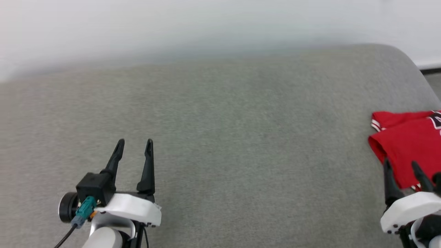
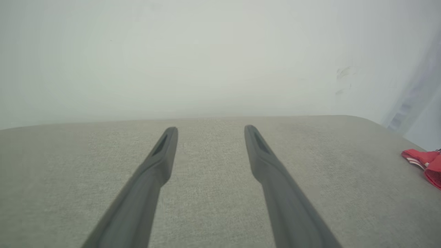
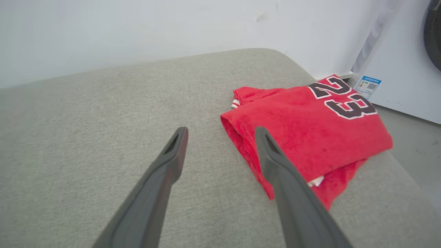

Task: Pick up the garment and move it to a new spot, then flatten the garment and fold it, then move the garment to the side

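The shirt (image 3: pixel 303 127) lies folded at the cushion's (image 1: pixel 220 137) right edge. The right gripper (image 3: pixel 220 130) gapes wide at its edge, empty. The left gripper (image 1: pixel 135 141) is wide, empty, well apart.

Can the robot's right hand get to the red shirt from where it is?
Probably yes. The right gripper is open, right at the near edge of the garment, and nothing lies between them on the grey cushion.
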Controlling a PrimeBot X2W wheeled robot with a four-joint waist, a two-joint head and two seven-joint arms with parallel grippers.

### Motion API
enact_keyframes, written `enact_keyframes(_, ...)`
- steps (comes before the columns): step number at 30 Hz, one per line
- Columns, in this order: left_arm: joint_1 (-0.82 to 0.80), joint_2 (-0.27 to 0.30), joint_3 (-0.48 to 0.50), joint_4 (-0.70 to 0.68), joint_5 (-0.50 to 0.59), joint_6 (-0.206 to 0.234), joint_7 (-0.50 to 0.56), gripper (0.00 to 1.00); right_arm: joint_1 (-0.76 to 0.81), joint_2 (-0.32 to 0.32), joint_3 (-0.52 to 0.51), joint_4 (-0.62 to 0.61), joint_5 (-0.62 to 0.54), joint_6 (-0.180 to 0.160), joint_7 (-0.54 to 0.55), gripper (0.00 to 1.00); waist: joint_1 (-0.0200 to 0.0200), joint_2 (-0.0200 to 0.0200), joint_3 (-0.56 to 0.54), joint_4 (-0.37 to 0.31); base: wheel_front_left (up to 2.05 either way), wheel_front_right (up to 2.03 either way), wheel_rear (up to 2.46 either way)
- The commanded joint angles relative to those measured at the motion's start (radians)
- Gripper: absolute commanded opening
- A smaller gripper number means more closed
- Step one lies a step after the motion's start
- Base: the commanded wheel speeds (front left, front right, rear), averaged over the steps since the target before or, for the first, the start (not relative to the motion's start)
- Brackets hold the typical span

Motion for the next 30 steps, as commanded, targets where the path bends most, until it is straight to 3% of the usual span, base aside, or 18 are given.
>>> enact_keyframes(1,0.02,-0.006,0.004,0.007,-0.001,0.005,-0.003,1.0,0.022,0.006,0.012,-0.022,0.01,-0.001,0.0,1.0,0.0002,0.0,-0.052,0.057,0.0,0.0,0.0)
enact_keyframes(12,0.104,0.003,0.044,0.045,0.001,0.018,-0.008,1.0,0.109,0.025,0.131,-0.168,-0.003,-0.001,-0.036,1.0,0.0002,0.0,-0.132,0.134,0.0,0.0,0.0)
enact_keyframes(23,0.156,0.013,0.047,0.067,0.03,0.015,-0.008,1.0,0.186,0.033,0.187,-0.273,-0.033,-0.001,-0.033,1.0,0.0002,0.0,-0.161,0.124,0.0,0.0,0.0)
enact_keyframes(30,0.151,0.008,0.051,0.075,0.041,0.011,-0.008,1.0,0.182,0.035,0.194,-0.275,-0.036,-0.001,-0.031,1.0,0.0002,0.0,-0.159,0.12,0.0,0.0,0.0)
